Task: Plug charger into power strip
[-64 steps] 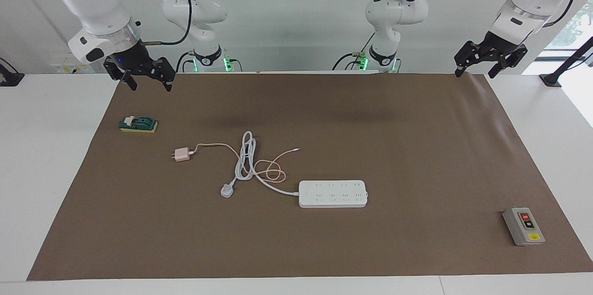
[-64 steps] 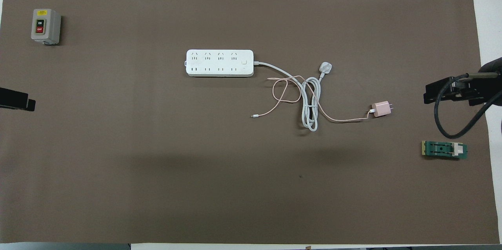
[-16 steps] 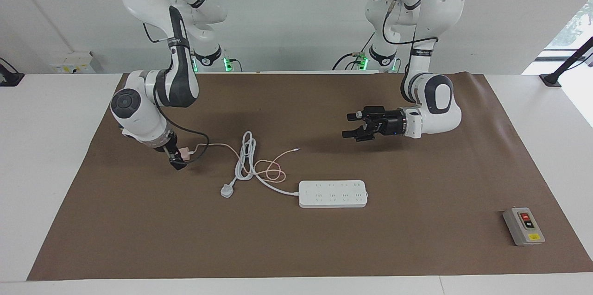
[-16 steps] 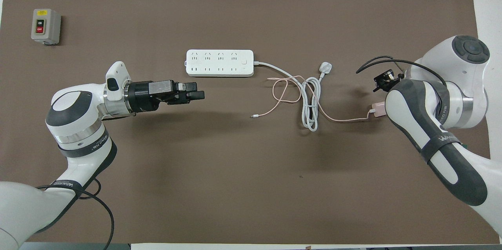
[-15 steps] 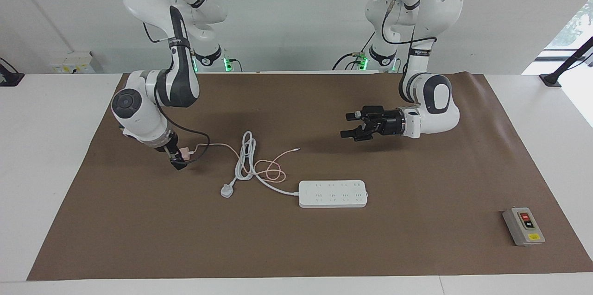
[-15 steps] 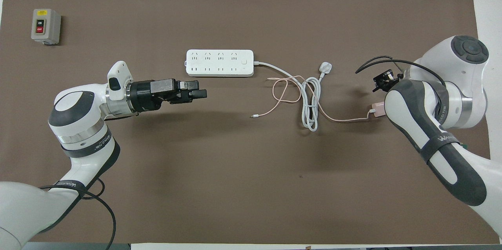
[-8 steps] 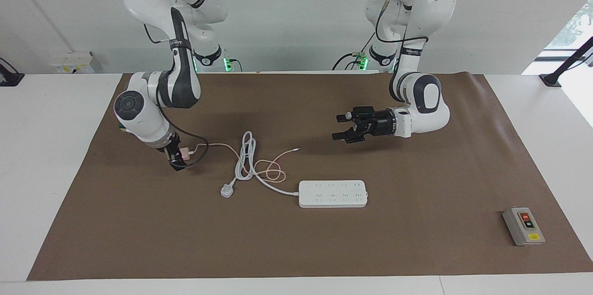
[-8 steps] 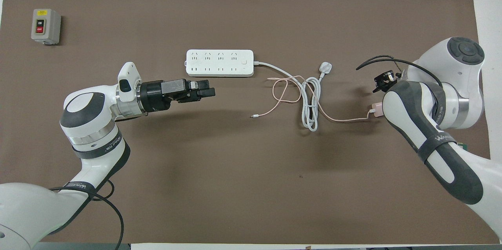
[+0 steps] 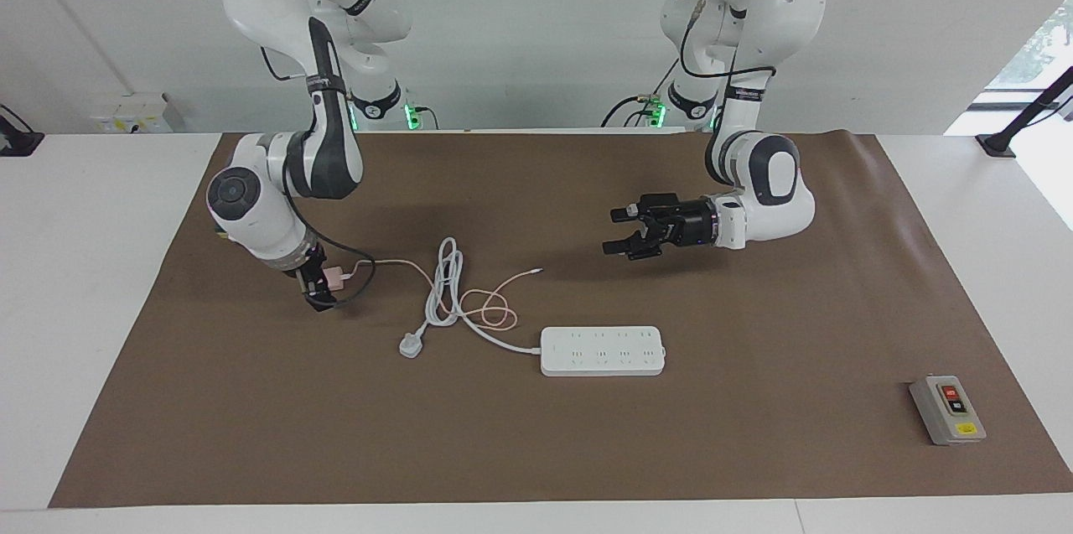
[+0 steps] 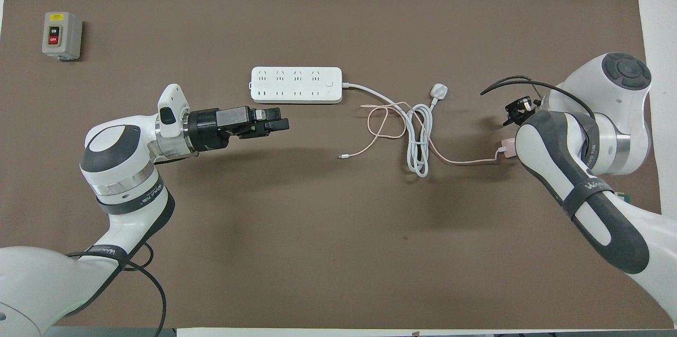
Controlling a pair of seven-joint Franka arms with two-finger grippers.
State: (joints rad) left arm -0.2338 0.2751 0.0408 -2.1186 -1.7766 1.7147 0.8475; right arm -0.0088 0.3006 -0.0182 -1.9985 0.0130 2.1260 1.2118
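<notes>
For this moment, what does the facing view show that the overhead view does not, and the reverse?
Facing view only: the right gripper down at the charger, which lies on the mat; both arms' bases; the wall.

Overhead view only: a green object peeking out from under the right arm, which hides most of the charger here.

Both: the power strip, its white plug, the pink cable, the grey switch box, and the left gripper, open, above the mat nearer the robots than the strip.

We see right gripper (image 9: 319, 292) low at the pink charger (image 9: 334, 276), fingers around it, w/ jaws wide. Left gripper (image 9: 617, 231) hangs open over mat (image 9: 754, 308), nearer robots than power strip (image 9: 602, 350).
</notes>
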